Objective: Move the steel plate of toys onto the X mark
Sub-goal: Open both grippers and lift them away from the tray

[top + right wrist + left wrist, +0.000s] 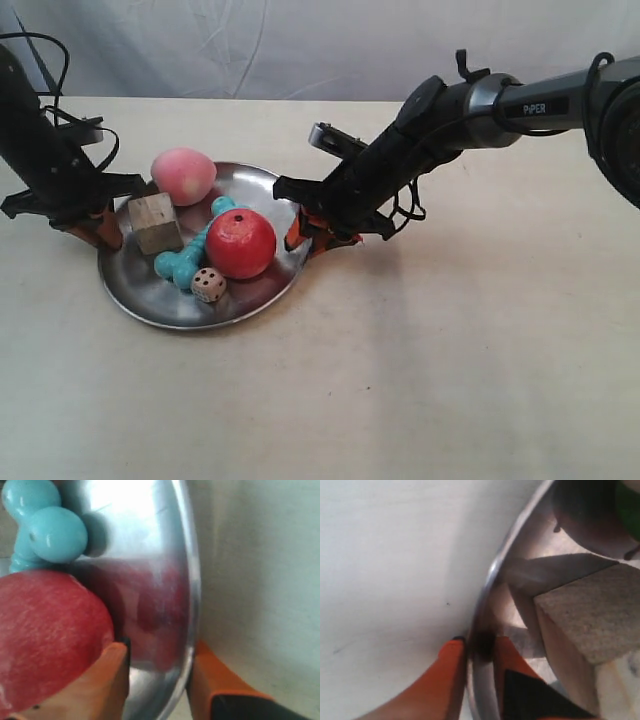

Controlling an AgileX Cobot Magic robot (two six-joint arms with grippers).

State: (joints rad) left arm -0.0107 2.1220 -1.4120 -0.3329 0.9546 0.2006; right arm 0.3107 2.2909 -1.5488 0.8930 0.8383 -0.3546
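All my cameras show the grippers at the rim. My left gripper (476, 647), jaws nearly closed, is around the left rim of the steel plate (150, 285) beside the wooden cube (590, 615). My right gripper (160, 652) stands open around the right rim by the red apple (45, 630). The exterior view alone shows the whole plate on the table (450, 380), left of centre.

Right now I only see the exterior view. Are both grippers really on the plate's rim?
Observer: In the left wrist view, the left gripper is opening around the steel plate rim, one finger inside, one outside.
Operator: And the right?
Observer: The right gripper has the rim between its open fingers.
Operator: Any toy in the way?
Observer: Its inner finger sits right against the red apple.
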